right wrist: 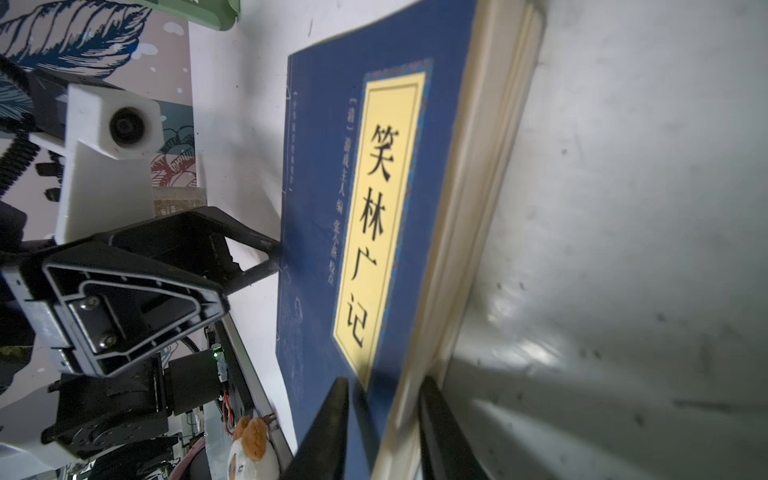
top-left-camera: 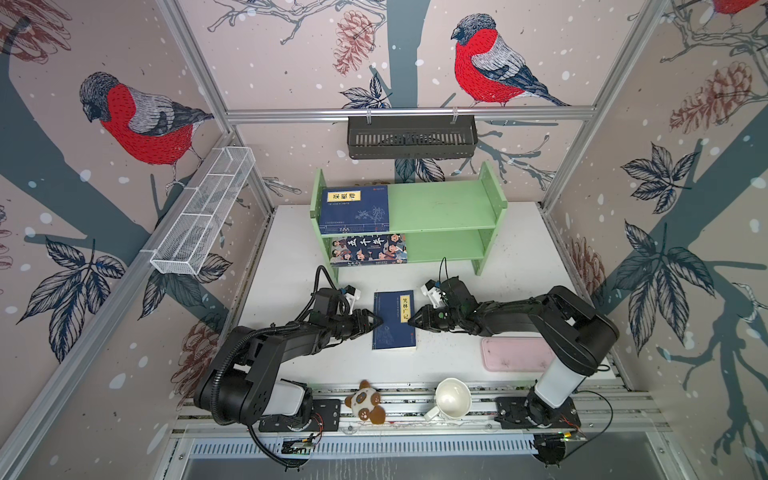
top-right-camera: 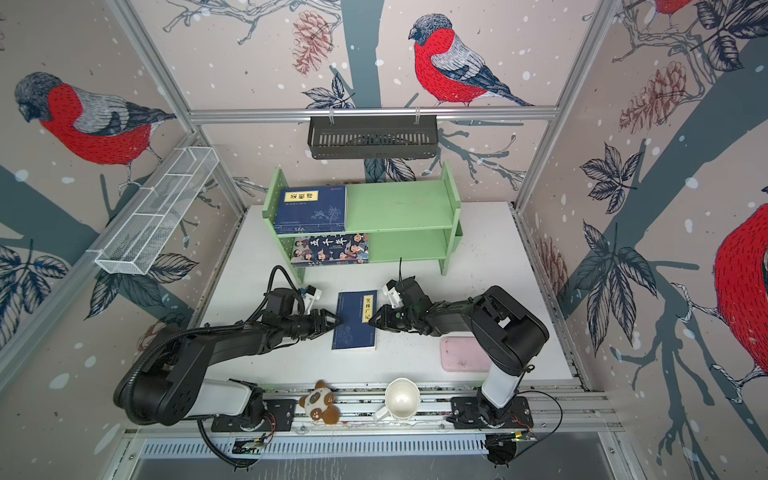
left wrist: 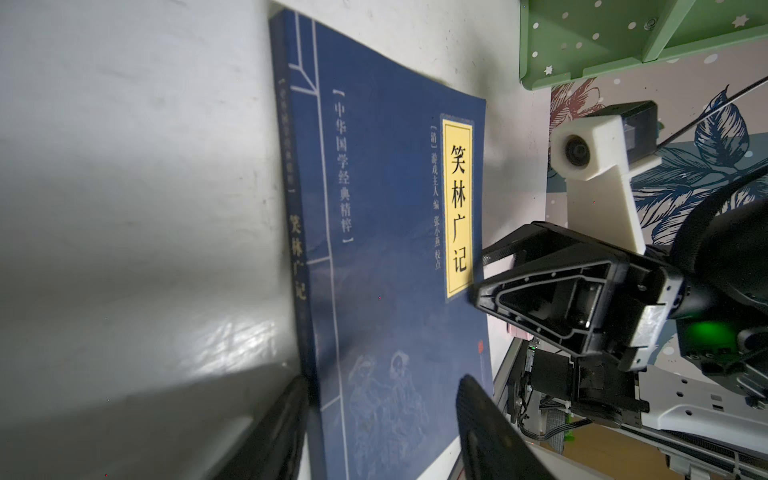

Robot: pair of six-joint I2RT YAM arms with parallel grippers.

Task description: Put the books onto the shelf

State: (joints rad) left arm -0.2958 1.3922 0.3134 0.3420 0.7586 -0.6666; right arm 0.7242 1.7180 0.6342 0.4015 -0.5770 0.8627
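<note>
Your left pincer is sitting spread, spine of the matte navy paperback at its tips; right pincer is straddling the cream page edge, can't tell if it's squeezing.

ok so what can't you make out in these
- Picture book on the lower board: its back part, in both top views, is hidden under the shelf's upper board.
- Book on the table: whether the right jaws pinch its page edge. The right wrist view blurs there, and in both top views the arm covers it.
- Black basket: its inside, in both top views, is behind the slotted front.
</note>
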